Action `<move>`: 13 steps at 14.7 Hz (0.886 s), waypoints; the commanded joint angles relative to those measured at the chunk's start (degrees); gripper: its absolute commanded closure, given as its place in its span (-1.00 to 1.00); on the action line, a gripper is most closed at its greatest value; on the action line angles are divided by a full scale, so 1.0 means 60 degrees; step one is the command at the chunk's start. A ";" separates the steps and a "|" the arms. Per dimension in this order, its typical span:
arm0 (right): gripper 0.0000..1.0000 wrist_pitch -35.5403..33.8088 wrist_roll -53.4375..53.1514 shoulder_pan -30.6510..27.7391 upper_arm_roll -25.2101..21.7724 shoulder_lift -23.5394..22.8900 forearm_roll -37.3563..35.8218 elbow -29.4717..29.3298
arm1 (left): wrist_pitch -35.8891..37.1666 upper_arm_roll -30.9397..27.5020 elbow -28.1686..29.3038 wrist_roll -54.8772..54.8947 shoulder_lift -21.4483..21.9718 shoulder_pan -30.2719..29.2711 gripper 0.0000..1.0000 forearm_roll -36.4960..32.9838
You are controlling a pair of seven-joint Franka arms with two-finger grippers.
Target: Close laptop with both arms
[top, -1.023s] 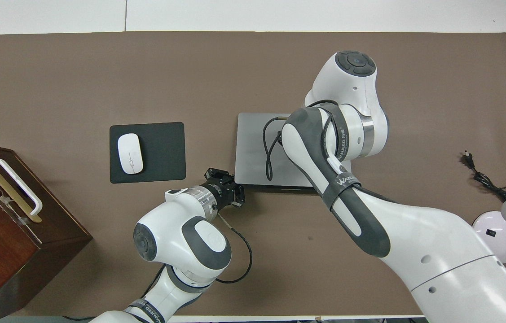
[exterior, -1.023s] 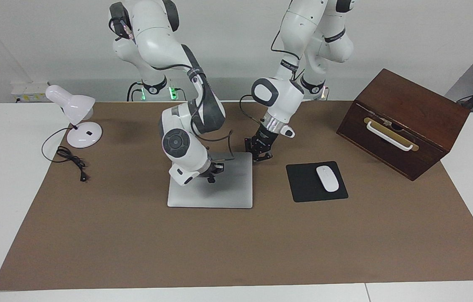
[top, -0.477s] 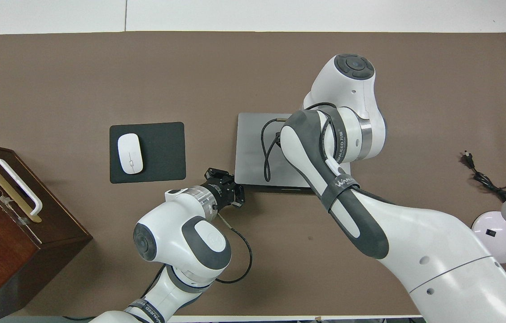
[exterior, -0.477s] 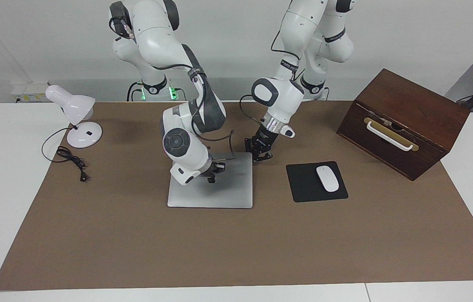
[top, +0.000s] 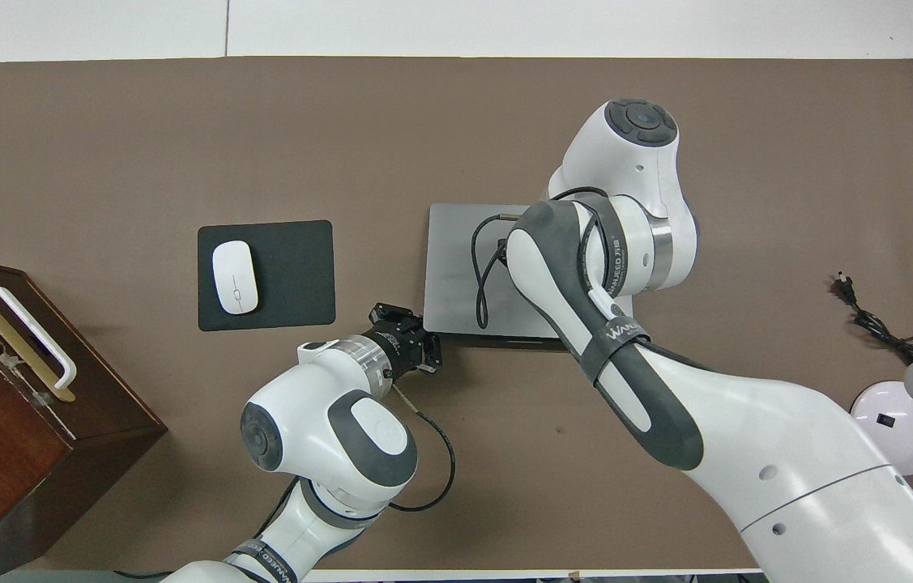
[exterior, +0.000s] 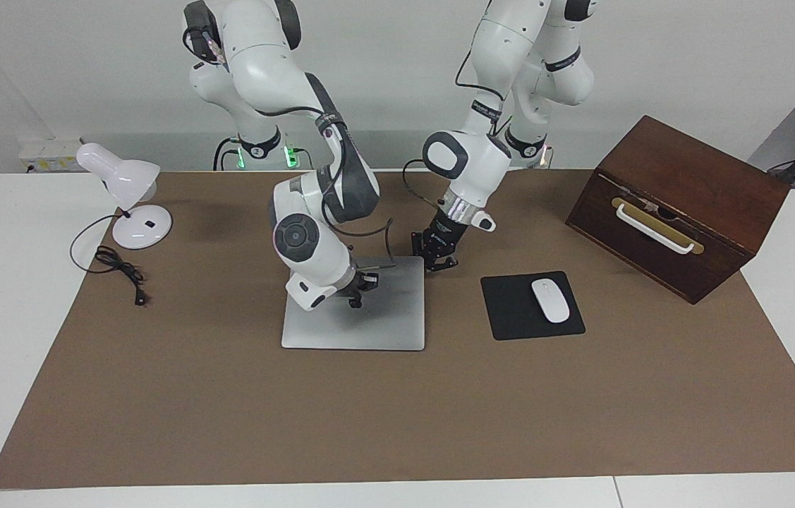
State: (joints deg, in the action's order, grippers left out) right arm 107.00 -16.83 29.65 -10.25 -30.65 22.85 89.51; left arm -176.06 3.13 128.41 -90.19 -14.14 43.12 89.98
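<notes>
Now shut laptop (exterior: 369, 324), right gripper (exterior: 356, 302) over lid, left gripper (exterior: 441, 264) beside corner, finger states unclear.

Legible text is scarce.

- Right arm (top: 610, 356): white lettering on the dark grey band that runs along its forearm, overhead view. One word near the band's lower end reads roughly "WANUEED"; letters uncertain. A second, smaller line of characters runs along the grey wrist ring toward 12 o'clock from it; too small to read.
- Left arm (top: 326, 437): a black strap near the bottom edge of the overhead view, about 7 o'clock from the elbow, carries white lettering; not readable. In the facing view, black straps on its upper links also carry white print; not readable.

Nothing else shows readable print.
</notes>
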 commanded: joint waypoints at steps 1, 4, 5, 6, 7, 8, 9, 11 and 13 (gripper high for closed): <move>1.00 0.0316 -0.0197 0.0054 0.0054 0.0186 0.0250 0.0419 | -0.0099 -0.0053 0.0439 0.0281 -0.0119 -0.0185 1.00 0.0193; 1.00 0.0257 -0.0197 0.0054 0.0054 0.0171 0.0250 0.0361 | -0.0099 -0.0053 0.0425 0.0281 -0.0119 -0.0185 1.00 0.0193; 1.00 0.0257 -0.0197 0.0054 0.0054 0.0171 0.0250 0.0346 | -0.0085 -0.0053 0.0425 0.0281 -0.0119 -0.0200 1.00 0.0193; 1.00 0.0257 -0.0197 0.0054 0.0054 0.0171 0.0250 0.0346 | -0.0056 -0.0067 0.0410 0.0296 -0.0119 -0.0200 1.00 0.0179; 1.00 0.0243 -0.0212 0.0054 0.0054 0.0171 0.0250 0.0331 | -0.0027 -0.0068 0.0410 0.0325 -0.0119 -0.0200 1.00 0.0135; 1.00 0.0214 -0.0212 0.0054 0.0054 0.0171 0.0250 0.0317 | 0.0003 -0.0068 0.0396 0.0441 -0.0104 -0.0272 1.00 0.0135; 1.00 0.0199 -0.0212 0.0054 0.0054 0.0171 0.0264 0.0302 | 0.0061 -0.0053 0.0381 0.0573 -0.0104 -0.0462 1.00 0.0120; 1.00 0.0184 -0.0227 0.0054 0.0054 0.0171 0.0294 0.0273 | 0.0310 -0.0067 0.0366 0.0750 -0.0017 -0.0522 1.00 0.0134; 1.00 0.0184 -0.0227 0.0054 0.0054 0.0171 0.0294 0.0258 | 0.0325 -0.0053 0.0366 0.0852 0.0013 -0.0610 1.00 0.0135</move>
State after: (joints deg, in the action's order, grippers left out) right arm 107.00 -16.84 29.70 -10.25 -30.57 22.90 89.52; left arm -174.98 3.13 128.59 -87.77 -13.95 41.23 89.99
